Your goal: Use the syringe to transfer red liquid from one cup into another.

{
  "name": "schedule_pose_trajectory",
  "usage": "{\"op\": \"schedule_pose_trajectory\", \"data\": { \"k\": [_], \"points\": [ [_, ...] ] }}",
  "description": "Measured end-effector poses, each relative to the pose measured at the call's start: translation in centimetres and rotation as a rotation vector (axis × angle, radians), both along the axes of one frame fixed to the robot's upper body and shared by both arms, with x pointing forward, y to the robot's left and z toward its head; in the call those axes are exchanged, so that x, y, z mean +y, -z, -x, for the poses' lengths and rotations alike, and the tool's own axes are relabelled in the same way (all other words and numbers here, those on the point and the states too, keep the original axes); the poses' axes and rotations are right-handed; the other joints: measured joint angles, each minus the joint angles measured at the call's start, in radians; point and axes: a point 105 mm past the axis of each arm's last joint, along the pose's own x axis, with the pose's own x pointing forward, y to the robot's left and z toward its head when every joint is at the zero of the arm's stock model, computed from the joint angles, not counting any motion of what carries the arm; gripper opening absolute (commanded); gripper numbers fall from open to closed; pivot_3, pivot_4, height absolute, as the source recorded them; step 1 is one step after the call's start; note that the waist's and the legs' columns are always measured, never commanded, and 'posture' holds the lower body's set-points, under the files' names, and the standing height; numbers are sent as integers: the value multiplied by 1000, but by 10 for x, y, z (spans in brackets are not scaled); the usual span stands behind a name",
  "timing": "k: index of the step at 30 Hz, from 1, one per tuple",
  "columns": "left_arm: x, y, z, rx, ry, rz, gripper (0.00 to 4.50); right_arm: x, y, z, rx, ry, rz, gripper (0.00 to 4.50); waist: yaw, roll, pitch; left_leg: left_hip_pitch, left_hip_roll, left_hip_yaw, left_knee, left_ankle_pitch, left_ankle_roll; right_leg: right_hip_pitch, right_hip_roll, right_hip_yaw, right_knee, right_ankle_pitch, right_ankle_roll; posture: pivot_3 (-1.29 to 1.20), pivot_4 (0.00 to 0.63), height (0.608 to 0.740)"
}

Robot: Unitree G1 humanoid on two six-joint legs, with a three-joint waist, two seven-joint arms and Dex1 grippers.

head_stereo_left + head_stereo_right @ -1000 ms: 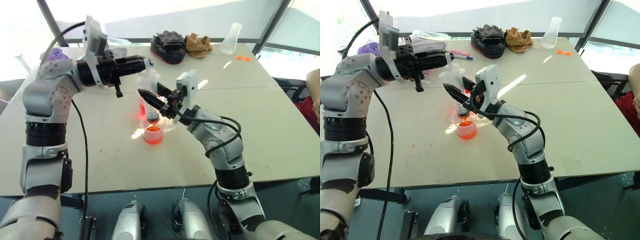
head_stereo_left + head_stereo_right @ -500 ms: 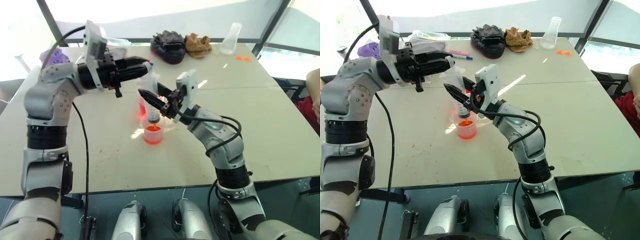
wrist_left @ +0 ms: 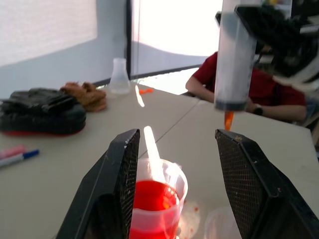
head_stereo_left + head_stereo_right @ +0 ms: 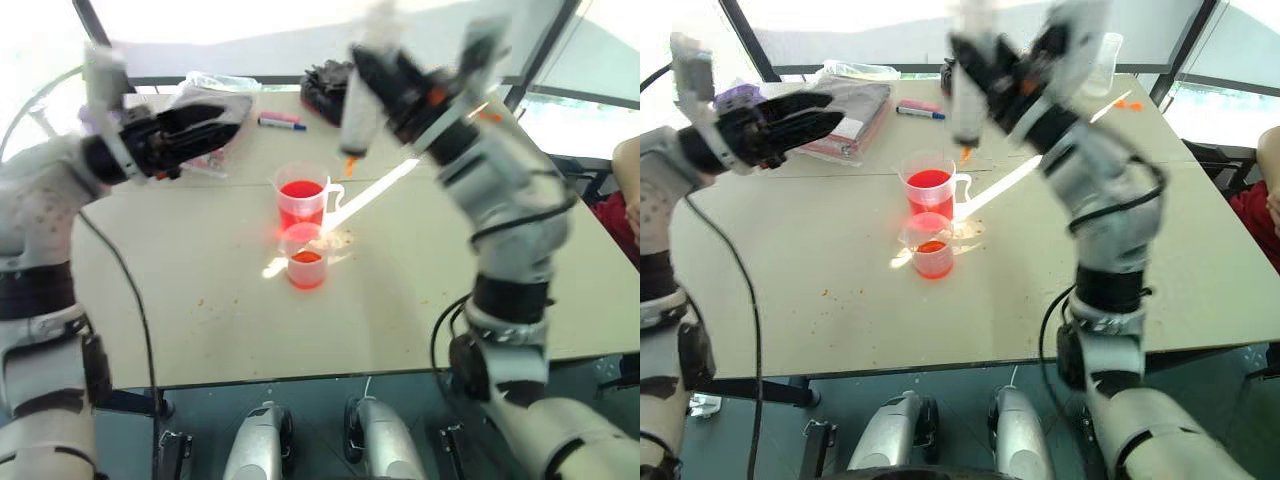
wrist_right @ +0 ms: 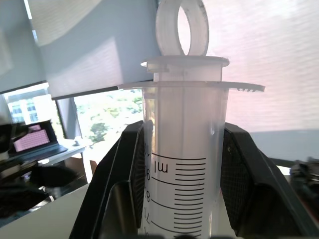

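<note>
R claw [image 5: 177, 199]: clenched on syringe [image 4: 358, 118] barrel; syringe upright, orange tip down, in air above table [image 4: 480, 270], beyond beaker.
L claw [image 3: 172, 184]: released, fingers spread, holds nothing; off to left of beaker.
Beaker [image 4: 301, 203]: on table, red liquid [image 4: 299, 190] inside.
Small cup [image 4: 306, 264]: touching beaker's near side, some red liquid at bottom.
Person [image 3: 259, 89]: red shirt, seated at right table edge.
</note>
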Motion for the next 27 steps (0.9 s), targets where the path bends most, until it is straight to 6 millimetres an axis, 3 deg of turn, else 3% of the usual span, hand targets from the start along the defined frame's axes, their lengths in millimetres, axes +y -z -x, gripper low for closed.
{"op": "schedule_pose_trajectory", "data": {
  "k": [2, 6, 10, 12, 14, 15, 16, 19, 24, 27],
  "points": [
    [6, 26, 8, 52, -58, -36, 2583, -19, 11, -14, 170, 36, 49, 1459, -1, 0, 0, 0, 0, 1, 0, -1, 1, 0, -1, 0, -2, -2, -3, 0, 150, 740],
    [13, 71, 15, 138, -182, -64, 2583, -52, 84, -33, 591, 84, 146, 1459, 0, -1, -1, -1, 0, 0, -1, -1, 1, 0, -1, 0, -6, -2, -4, 0, 150, 740],
    [17, 85, 8, 68, -379, -11, 2583, -48, 172, -23, 924, 8, 262, 1459, -2, 0, -1, -2, 0, 1, -2, -1, 2, 0, 0, 0, -8, -1, -2, 0, 150, 740],
    [23, 94, 5, 62, -458, -9, 2583, -46, 196, -18, 1009, -14, 285, 1459, -4, 0, -1, -3, 0, 2, -2, -1, 2, -1, 1, 0, -8, 0, 0, 0, 150, 740],
    [28, 97, 3, 49, -530, 5, 2583, -45, 207, -17, 1056, -22, 296, 1459, -3, 0, -1, -4, 0, 2, -2, -1, 2, -2, 1, 0, -8, 1, 0, 0, 150, 740],
    [30, 100, 3, 44, -558, 13, 2611, -45, 210, -18, 1068, -22, 299, 2489, -1, 0, -1, -4, 0, 2, -2, -1, 2, -1, 1, 0, -8, 1, 0, 0, 150, 740],
    [31, 104, 4, 47, -584, 16, 2611, -46, 214, -19, 1078, -14, 307, 2828, -1, 0, -1, -4, 0, 2, -2, -1, 2, -1, 1, 0, -9, 1, 0, 0, 150, 740],
    [33, 120, 9, 81, -621, 16, 2611, -49, 220, -21, 1095, 0, 313, 4390, -1, 0, -1, -4, 0, 2, -1, -1, 3, -1, 1, 0, -9, 0, 0, 0, 150, 740],
    [29, 123, 11, 82, -622, 17, 2611, -52, 218, -21, 1073, 6, 332, 4452, 3, -1, -1, -5, 0, 1, 0, -2, 3, -1, 1, 0, -10, 0, 0, 0, 150, 740],
    [29, 129, 16, 87, -623, 2, 2611, -70, 204, -16, 952, 57, 386, 4452, 5, -1, -1, -7, 0, 1, -1, -3, 4, -2, 0, -1, -12, 0, 0, 0, 150, 740]
  ]
}}
